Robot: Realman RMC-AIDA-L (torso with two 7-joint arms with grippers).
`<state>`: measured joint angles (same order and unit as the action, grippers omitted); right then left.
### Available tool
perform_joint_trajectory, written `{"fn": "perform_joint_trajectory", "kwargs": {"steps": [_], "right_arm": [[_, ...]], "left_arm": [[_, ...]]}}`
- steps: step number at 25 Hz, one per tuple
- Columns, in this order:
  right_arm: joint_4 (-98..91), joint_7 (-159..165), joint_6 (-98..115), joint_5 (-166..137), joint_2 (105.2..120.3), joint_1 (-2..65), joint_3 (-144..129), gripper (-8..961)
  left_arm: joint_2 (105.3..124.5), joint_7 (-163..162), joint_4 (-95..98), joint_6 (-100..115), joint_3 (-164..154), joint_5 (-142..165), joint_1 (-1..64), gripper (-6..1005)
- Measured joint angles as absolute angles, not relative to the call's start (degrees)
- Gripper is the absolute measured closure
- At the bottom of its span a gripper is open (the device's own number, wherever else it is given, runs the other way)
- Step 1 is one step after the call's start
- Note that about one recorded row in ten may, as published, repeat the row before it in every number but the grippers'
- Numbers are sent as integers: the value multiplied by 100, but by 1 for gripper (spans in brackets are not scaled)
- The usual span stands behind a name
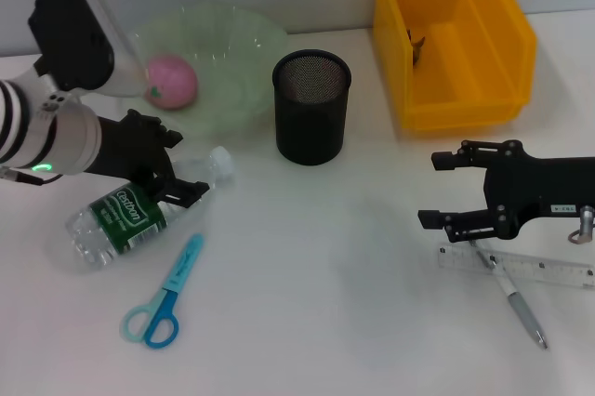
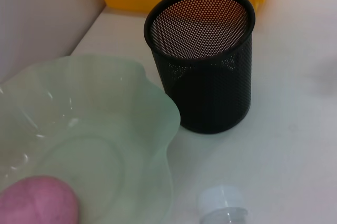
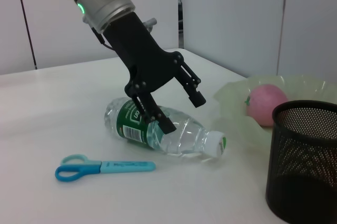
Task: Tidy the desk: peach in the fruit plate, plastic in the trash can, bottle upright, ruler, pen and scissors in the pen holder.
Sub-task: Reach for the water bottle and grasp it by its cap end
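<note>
A clear bottle [image 1: 130,217] with a green label lies on its side at the left; it also shows in the right wrist view [image 3: 163,132]. My left gripper [image 1: 181,165] is open, its fingers straddling the bottle's shoulder [image 3: 183,113]. The pink peach [image 1: 172,80] lies in the green fruit plate [image 1: 242,52]. The black mesh pen holder [image 1: 311,108] stands empty at the centre. Blue scissors [image 1: 163,294] lie in front of the bottle. My right gripper [image 1: 430,190] is open, just above the clear ruler [image 1: 521,270] and the pen [image 1: 522,308].
A yellow bin [image 1: 483,43] stands at the back right with a small dark item [image 1: 416,47] inside. The left wrist view shows the pen holder [image 2: 202,61], the plate's rim [image 2: 158,113], the peach [image 2: 37,200] and the bottle cap [image 2: 224,203].
</note>
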<state>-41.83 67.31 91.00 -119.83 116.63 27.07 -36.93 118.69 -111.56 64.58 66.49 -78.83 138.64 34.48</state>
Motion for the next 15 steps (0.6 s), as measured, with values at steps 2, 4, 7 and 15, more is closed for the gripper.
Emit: {"fn": "perform_joint_trajectory", "kwargs": {"steps": [2, 4, 7, 15], "right_arm": [[-4183, 6732, 9082, -11981, 11675, 2712, -3713, 107], [-4183, 6732, 9076, -11979, 11676, 2715, -3712, 107], [-4183, 6733, 9076, -11979, 11669, 2716, -3703, 107], [-4183, 6733, 9076, -11979, 11663, 2716, -3699, 107]], "left_arm": [[11876, -11256, 6347, 6639, -7902, 13930, 3587, 281], [11887, -11293, 6292, 6628, -7922, 13936, 3642, 282], [11902, -11298, 6200, 6566, -7958, 13910, 3712, 282], [11911, -11305, 6003, 6345, -8015, 13886, 3846, 284]]}}
